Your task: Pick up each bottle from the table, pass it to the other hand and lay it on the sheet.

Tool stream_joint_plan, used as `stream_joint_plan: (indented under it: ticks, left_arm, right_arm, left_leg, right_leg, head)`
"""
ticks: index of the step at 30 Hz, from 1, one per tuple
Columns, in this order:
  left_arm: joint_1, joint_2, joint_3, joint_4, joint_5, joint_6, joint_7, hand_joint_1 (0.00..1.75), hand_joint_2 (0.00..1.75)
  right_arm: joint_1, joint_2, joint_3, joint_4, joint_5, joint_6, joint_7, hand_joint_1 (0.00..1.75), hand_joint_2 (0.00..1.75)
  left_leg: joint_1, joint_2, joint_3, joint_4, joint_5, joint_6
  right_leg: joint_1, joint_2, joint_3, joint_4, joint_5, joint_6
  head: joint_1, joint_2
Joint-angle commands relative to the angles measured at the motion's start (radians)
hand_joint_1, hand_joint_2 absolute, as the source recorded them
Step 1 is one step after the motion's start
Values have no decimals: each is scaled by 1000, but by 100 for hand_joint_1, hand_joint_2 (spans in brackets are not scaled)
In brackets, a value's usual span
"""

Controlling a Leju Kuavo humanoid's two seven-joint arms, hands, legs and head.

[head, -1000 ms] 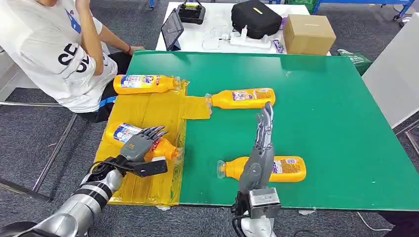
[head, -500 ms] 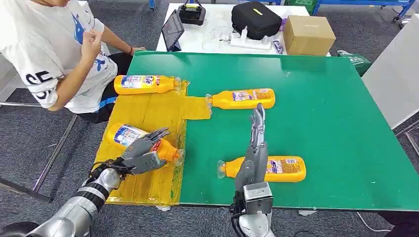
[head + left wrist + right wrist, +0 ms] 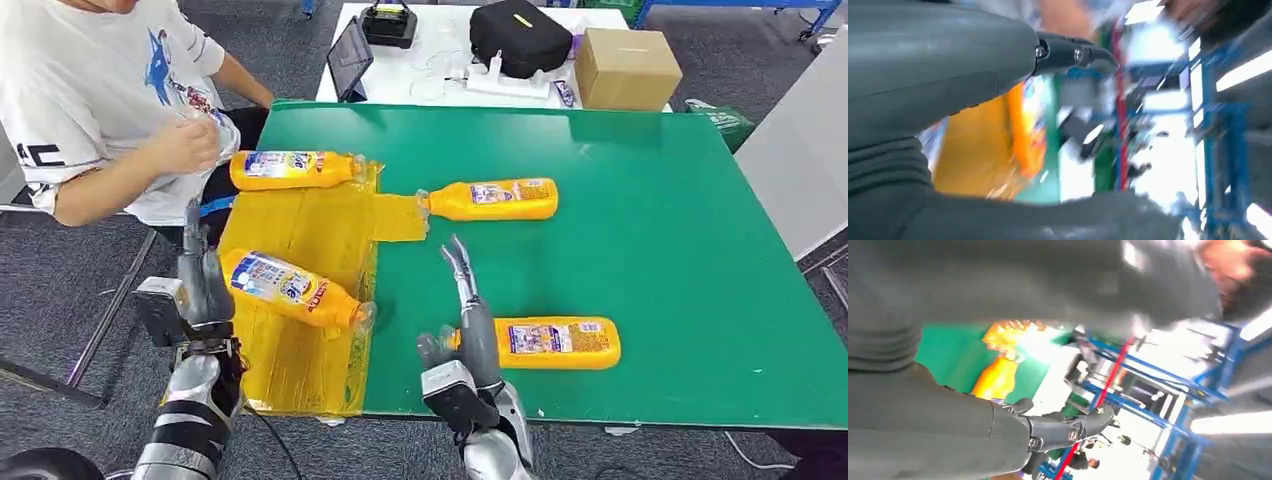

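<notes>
Green tabletop with yellow sheet along left edge. Four orange bottles: two on sheet, one just beside left hand, one farther off; one beyond right hand; one partly hidden behind it. Both hands empty, fingers straight, upright.

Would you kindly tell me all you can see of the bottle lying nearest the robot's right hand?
The bottle is orange-yellow, apparently plastic, with a white and blue printed label on its side and a pale cap. It lies on its side on the green table, cap end pointing toward the yellow sheet but well off it. The right hand stands in front of its cap end, fingers straight up, holding nothing; contact cannot be told.
</notes>
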Motion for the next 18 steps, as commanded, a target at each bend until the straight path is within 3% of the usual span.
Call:
stream_joint_plan:
  ticks: [1,5,8,18]
  left_arm:
    - [179,-44,-103,-301,-267,263,-12,0,175]
    - [264,-47,-125,-280,-294,257,-3,0,175]
    - [263,-51,-123,-225,-297,239,-5,0,175]
    - [233,-52,-127,-160,-300,203,2,0,175]
  right_arm:
    - [-25,-247,-73,-60,245,110,294,0,175]
    - [63,-406,-166,-192,287,293,404,0,175]
    - [85,-460,-229,-211,289,358,451,0,175]
    - [56,-470,-273,-113,267,416,477,0,175]
  left_leg:
    - [1,3,5,0,-3,1]
    - [-1,-2,5,-1,-2,2]
    - [-3,-3,3,0,-3,2]
    - [-2,1,3,0,-4,3]
  right_leg:
    - [1,2,5,-3,-1,0]
    - [-1,-4,7,-4,-2,1]
    - [-2,-5,5,-4,-2,1]
    - [-1,-1,4,-4,-1,0]
  head:
    - [0,0]
    - [0,0]
    - [0,0]
    - [0,0]
